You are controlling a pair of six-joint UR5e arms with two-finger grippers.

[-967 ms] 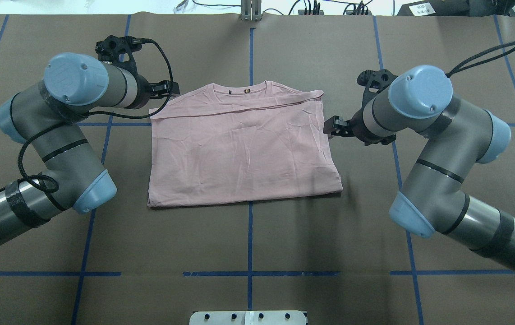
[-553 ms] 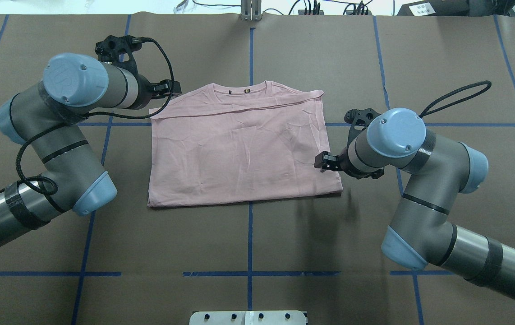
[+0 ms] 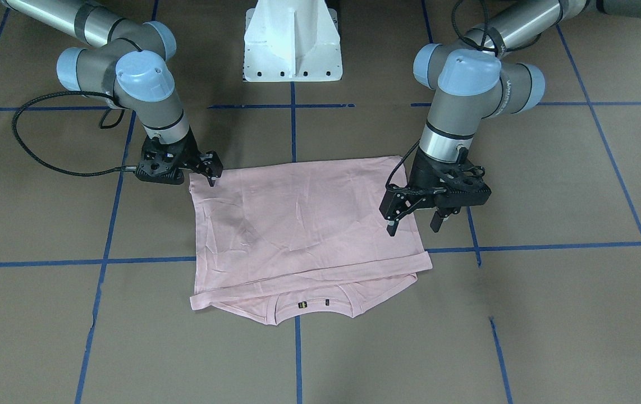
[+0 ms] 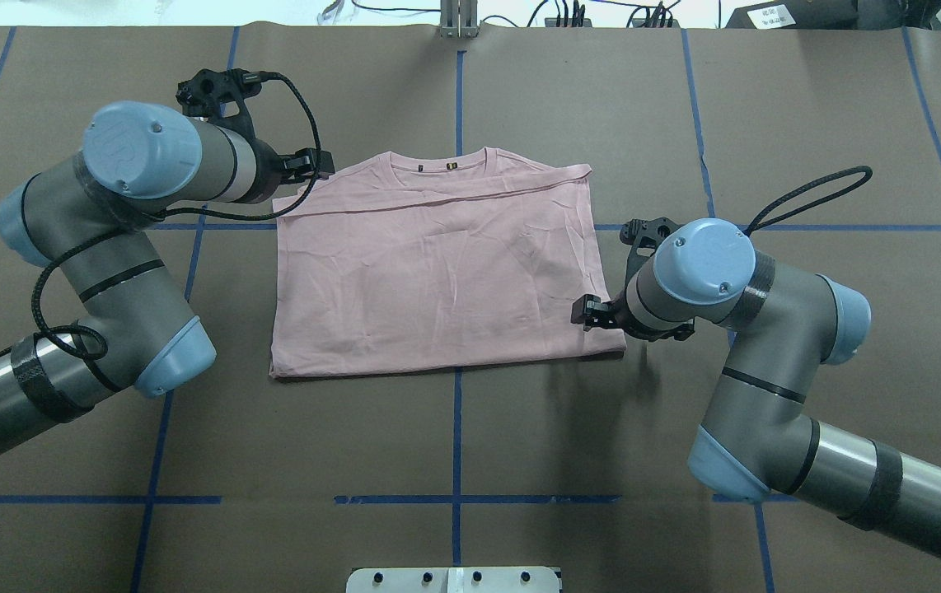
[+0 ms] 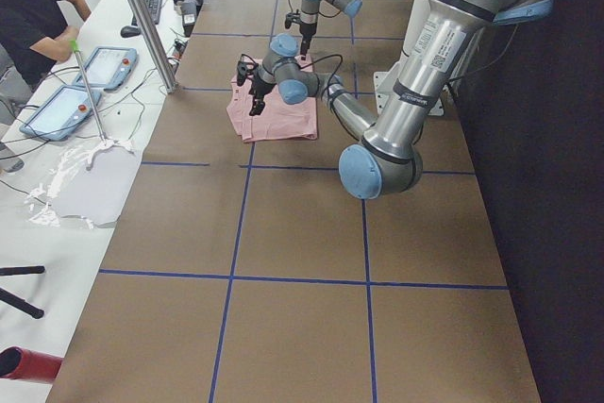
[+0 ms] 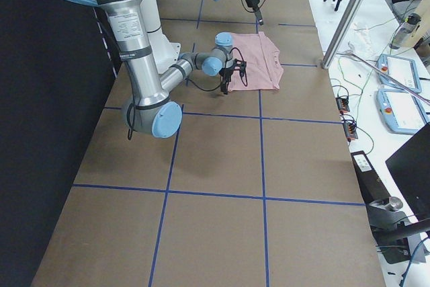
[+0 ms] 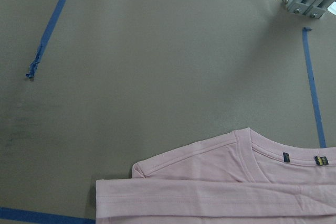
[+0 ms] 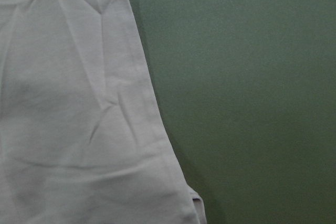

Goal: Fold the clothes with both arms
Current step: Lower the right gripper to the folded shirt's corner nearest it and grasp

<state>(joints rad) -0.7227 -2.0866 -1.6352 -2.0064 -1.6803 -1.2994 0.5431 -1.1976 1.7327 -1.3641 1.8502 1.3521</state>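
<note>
The pale pink T-shirt (image 4: 437, 272) lies folded on the brown table, plain back up and neck toward the far edge; it also shows in the front view (image 3: 298, 230). My left gripper (image 4: 310, 165) hovers at the shirt's far left corner; in the front view (image 3: 413, 224) its fingers stand apart and empty. My right gripper (image 4: 590, 313) is low over the shirt's near right corner, open and holding nothing (image 3: 213, 174). The left wrist view shows the neck and shoulder fold (image 7: 236, 182). The right wrist view shows the shirt's side edge (image 8: 68, 103). The Snoopy print is hidden.
The white pedestal (image 3: 292, 45) stands at the robot's side of the table. Blue tape lines (image 4: 457, 428) cross the brown surface. An aluminium post (image 4: 458, 21) and cables sit at the far edge. An operator (image 5: 28, 7) sits by a side table with tablets.
My right arm has swung back toward the robot along the shirt's right edge, from near the shoulder to the near right corner. The left arm has barely moved. The shirt is unchanged.
</note>
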